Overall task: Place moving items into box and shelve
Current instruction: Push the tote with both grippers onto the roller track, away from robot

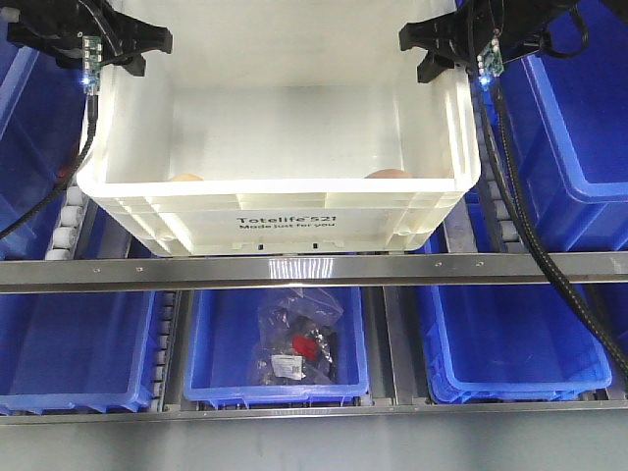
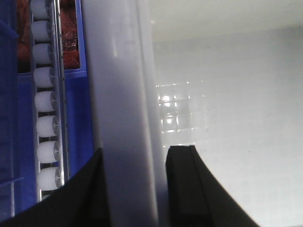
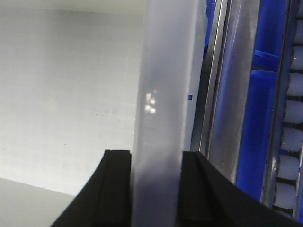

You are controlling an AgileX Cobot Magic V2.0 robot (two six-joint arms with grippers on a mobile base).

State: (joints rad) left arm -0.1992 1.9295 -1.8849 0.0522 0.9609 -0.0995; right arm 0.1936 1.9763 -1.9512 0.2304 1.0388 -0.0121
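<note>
A white plastic box (image 1: pixel 285 211) marked "Totelife 521" rests on the upper shelf level, its opening facing up. Two tan rounded items (image 1: pixel 388 174) just peek over its near wall; the rest of the inside is hidden. My left gripper (image 1: pixel 128 44) is shut on the box's left rim, and the left wrist view (image 2: pixel 137 189) shows the white wall (image 2: pixel 123 94) between its black fingers. My right gripper (image 1: pixel 442 49) is shut on the right rim, and the right wrist view (image 3: pixel 156 189) shows the rim (image 3: pixel 163 94) clamped between its pads.
A metal shelf rail (image 1: pixel 314 267) runs across below the box. Blue bins stand below; the middle one (image 1: pixel 221 343) holds a clear bag of parts (image 1: pixel 299 339). More blue bins flank the box on both sides. White roller tracks (image 2: pixel 47 118) (image 3: pixel 291 142) run beside it.
</note>
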